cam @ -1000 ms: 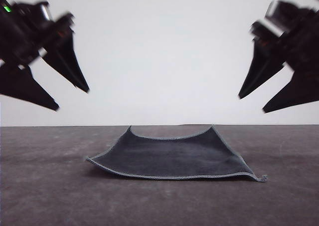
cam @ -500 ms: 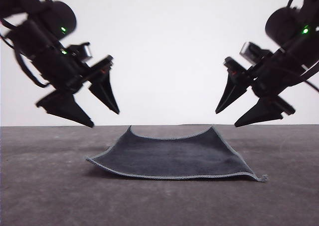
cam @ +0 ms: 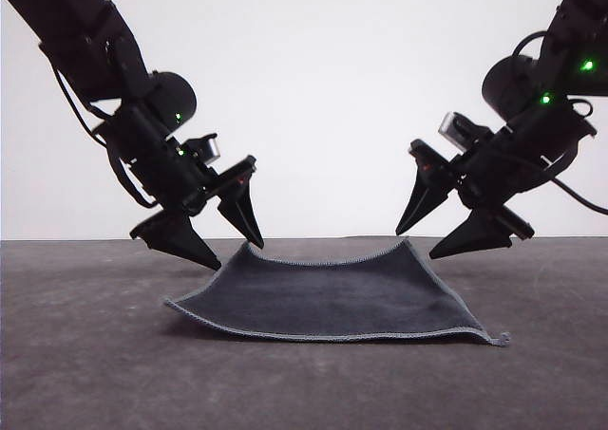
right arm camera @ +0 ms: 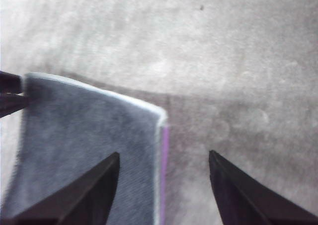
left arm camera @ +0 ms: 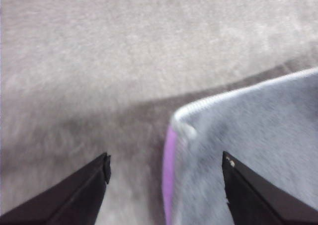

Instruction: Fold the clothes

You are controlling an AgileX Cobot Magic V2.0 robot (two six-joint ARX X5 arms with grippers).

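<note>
On the desk (cam: 85,373), your cloth (cam: 332,302) lies grey face up, both hands spread open above its far corners.
Your left hand (cam: 236,250) hangs just over the raised far-left corner, your right hand (cam: 418,243) just over the far-right one; neither touches. Wrist views show a purple underside at each corner.

Grey felt-like table (cam: 85,373), dark grey cloth (cam: 332,297) lying on it, far corners curled up

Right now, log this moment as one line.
left gripper open, above far-left corner | right gripper open, above far-right corner | dark grey square soft cloth flat, unfolded
</note>
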